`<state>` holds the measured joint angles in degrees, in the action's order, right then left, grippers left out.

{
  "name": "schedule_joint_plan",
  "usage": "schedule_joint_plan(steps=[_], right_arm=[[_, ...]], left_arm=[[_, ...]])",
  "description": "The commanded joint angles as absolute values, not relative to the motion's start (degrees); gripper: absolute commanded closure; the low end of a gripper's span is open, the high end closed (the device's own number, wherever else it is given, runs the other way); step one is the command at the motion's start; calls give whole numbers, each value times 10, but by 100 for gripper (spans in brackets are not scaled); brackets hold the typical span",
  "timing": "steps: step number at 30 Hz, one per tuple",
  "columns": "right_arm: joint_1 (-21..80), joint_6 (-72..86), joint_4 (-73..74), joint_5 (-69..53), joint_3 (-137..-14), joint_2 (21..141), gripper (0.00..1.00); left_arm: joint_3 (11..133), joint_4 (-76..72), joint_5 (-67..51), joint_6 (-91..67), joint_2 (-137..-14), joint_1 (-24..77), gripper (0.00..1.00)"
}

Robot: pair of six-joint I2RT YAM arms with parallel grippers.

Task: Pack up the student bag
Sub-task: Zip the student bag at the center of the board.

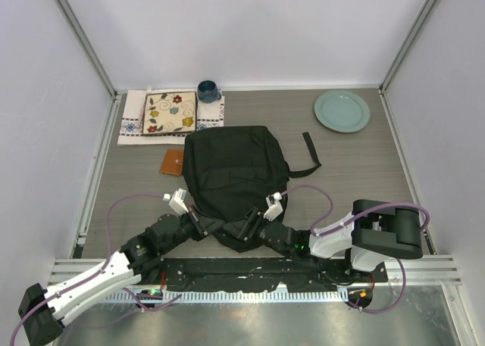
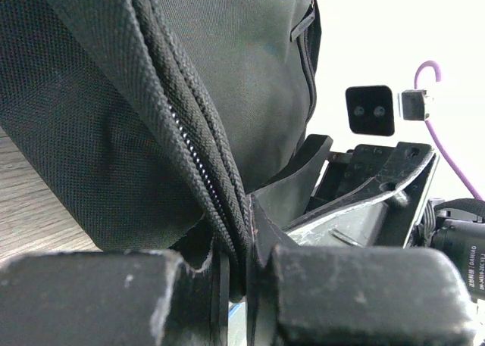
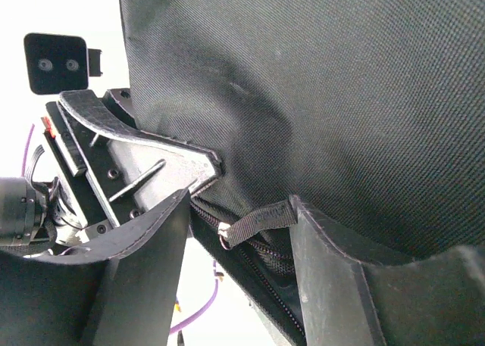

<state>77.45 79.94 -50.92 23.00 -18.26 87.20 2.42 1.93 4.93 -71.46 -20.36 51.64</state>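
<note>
The left gripper [image 2: 236, 274] is clamping the zipper seam [image 2: 201, 183] of the student bag [image 1: 231, 172], lying centrally on the surface [image 1: 364, 172]; only the right wrist view is showing the right gripper [image 3: 239, 210] open around a pull tab [image 3: 261, 219].

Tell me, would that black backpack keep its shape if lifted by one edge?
Probably floppy: the student bag creases where the left gripper pinches its zipper seam. Lying low and slack, it seems nearly empty, so likely light and apt to sag.
</note>
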Motion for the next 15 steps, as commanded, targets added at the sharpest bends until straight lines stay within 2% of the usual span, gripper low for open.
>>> schedule_joint_plan(steps=[1,5,6,11,12,14,15], right_arm=[[790,831,-573,223,-201,898,42],[796,837,-597,235,-195,908,56],[798,837,-593,238,-192,905,62],[802,829,-556,269,-184,867,78],[802,827,-539,272,-186,862,87],[802,821,-535,274,-186,859,92],[802,819,-538,278,-185,858,99]], left_arm=[[-35,-47,83,-704,-194,515,100],[-35,-44,85,-706,-192,515,100],[-34,-42,86,-707,-191,515,100],[-34,-35,89,-708,-185,516,100],[-34,-35,89,-708,-184,515,100],[-34,-35,89,-708,-182,515,100],[-33,-35,89,-708,-180,515,100]])
